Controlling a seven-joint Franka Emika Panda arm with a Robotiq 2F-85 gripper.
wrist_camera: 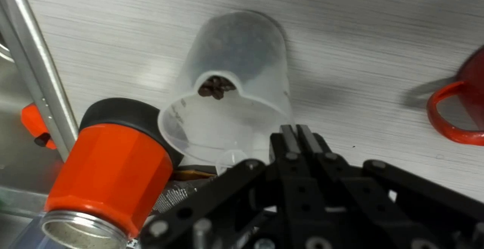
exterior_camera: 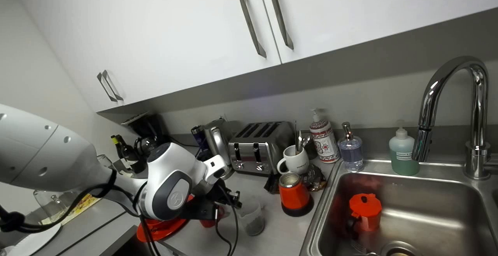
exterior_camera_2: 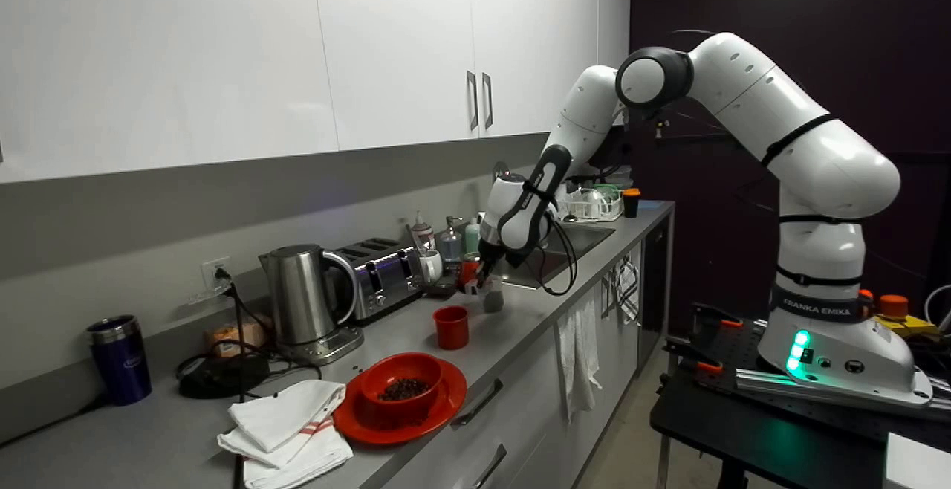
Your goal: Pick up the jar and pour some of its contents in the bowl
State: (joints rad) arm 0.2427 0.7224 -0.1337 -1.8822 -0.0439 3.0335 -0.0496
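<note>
The jar (wrist_camera: 242, 44) is a greyish see-through container with a spout notch, and dark brown pieces show inside. It also shows in both exterior views (exterior_camera: 253, 219) (exterior_camera_2: 492, 299), low at the counter. My gripper (wrist_camera: 295, 128) is shut on the jar's rim, with the thin wall between the fingertips. I cannot tell whether its base touches the counter. The gripper is also in both exterior views (exterior_camera: 236, 201) (exterior_camera_2: 481, 278). The red bowl (exterior_camera_2: 407, 366) holds dark brown pieces and stands on a red plate (exterior_camera_2: 455, 392). The plate (exterior_camera: 169, 227) is partly hidden behind the arm.
A small red cup (exterior_camera_2: 451, 328) stands between jar and bowl; its handle shows in the wrist view (wrist_camera: 450, 128). An orange-red container (wrist_camera: 113, 169) stands close beside the jar. A toaster (exterior_camera: 256, 147), a mug (exterior_camera: 296, 162) and the sink edge (exterior_camera: 323, 201) are near. White cloths (exterior_camera_2: 286, 429) lie beside the plate.
</note>
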